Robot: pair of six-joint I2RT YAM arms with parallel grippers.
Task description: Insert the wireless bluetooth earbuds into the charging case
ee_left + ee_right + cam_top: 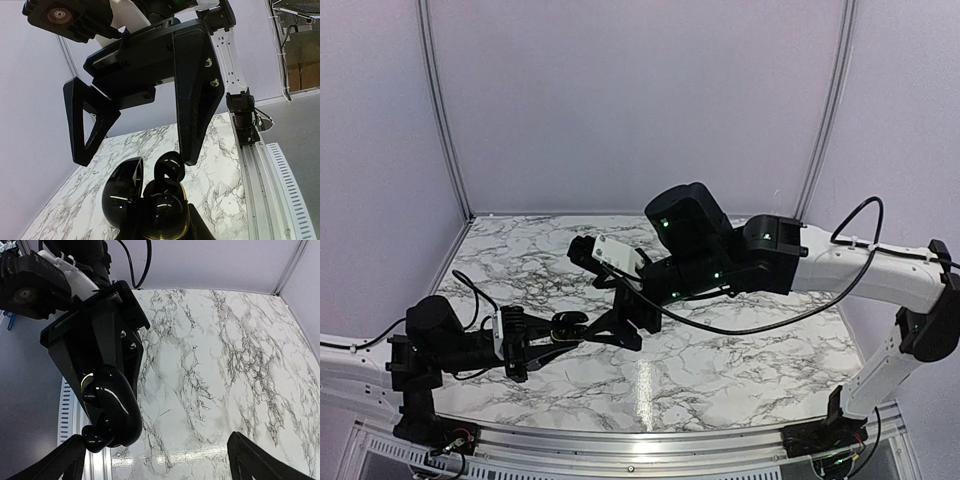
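Charging case (161, 216), glossy black here with a gold rim, sits clamped between the fingers of the left gripper (558, 335), which is clenched on its lower half and holds it clear of the marble table (740, 350). Its lid (122, 192) stands swung open on the side of the left gripper nearest the wall. One curved black earbud (169, 167) rises out of the case's hollow, just beyond the left gripper's tips. The right gripper (136, 161) is beside the left gripper, released, its jaws spread wide to either side of lid and earbud. One finger (192, 115) comes down just beside the earbud; whether they touch I cannot tell.
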